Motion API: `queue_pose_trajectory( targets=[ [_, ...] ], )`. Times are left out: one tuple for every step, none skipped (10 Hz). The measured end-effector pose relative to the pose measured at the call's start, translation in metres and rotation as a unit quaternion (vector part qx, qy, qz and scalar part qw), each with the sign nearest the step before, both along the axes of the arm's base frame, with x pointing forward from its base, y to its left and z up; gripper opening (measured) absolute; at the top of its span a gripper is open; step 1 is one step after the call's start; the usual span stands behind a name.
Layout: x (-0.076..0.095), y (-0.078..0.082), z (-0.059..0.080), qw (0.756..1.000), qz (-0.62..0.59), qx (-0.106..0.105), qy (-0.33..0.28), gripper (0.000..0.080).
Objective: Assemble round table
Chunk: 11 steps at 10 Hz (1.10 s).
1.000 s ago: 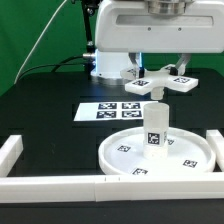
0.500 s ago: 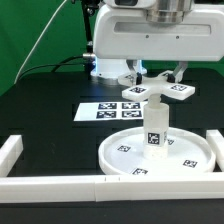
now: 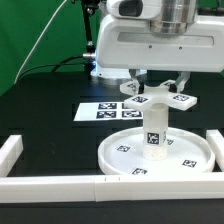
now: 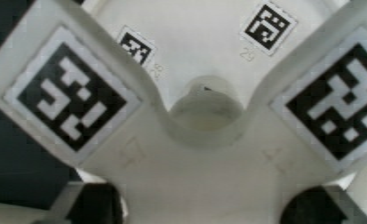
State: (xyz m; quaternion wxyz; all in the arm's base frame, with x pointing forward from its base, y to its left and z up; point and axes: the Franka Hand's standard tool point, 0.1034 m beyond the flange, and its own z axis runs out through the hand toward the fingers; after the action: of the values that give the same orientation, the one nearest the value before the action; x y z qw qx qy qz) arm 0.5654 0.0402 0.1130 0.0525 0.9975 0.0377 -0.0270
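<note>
Round disc (image 3: 155,152) lying on black table (image 3: 50,115) in exterior view, leg (image 3: 154,122) upright at its centre. Cross-shaped foot (image 3: 160,96) held just above leg top, pinched in gripper (image 3: 158,82). Marker board (image 3: 110,111) flat behind disc; white rails (image 3: 50,182) along front and sides. Arm body blocking gripper's upper part.

Wrist view: foot (image 4: 198,110) filling frame, tagged arms spreading, fingertips (image 4: 95,202) closed on its edge.

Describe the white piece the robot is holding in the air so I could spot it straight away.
Start at the large round disc near the front rails, with the short leg standing upright in its middle. Just above the leg's top hangs the cross-shaped foot, held under the gripper. Unlike its neighbours, it has flat arms with square tags.
</note>
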Motion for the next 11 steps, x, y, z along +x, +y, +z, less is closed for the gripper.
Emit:
queue_pose_trajectory(
  targets=[
    [0.0003, -0.0011, -0.0032, 1.000, 0.001, -0.001, -0.009, 0.0437],
    [-0.0005, -0.0004, -0.0054, 1.000, 0.004, 0.000, -0.026, 0.0437],
    [-0.0013, -0.0006, -0.0058, 1.000, 0.000, 0.000, -0.025, 0.0437],
    [-0.0012, -0.0007, -0.0058, 1.000, 0.000, 0.000, -0.025, 0.0437],
    [-0.0012, -0.0007, -0.0058, 1.000, -0.001, 0.000, -0.025, 0.0437],
    [-0.0013, -0.0003, -0.0060, 0.998, -0.059, -0.001, -0.031, 0.0437],
    [-0.0011, -0.0004, -0.0065, 0.992, -0.119, -0.001, -0.038, 0.0437],
    [-0.0011, -0.0002, -0.0068, 0.979, -0.199, 0.000, -0.047, 0.0437],
    [-0.0013, -0.0001, -0.0071, 0.961, -0.272, 0.000, -0.056, 0.0437],
    [-0.0015, 0.0004, -0.0072, 0.937, -0.345, 0.003, -0.061, 0.0437],
    [-0.0016, 0.0021, -0.0073, 0.907, -0.415, 0.008, -0.065, 0.0437]
  ],
)
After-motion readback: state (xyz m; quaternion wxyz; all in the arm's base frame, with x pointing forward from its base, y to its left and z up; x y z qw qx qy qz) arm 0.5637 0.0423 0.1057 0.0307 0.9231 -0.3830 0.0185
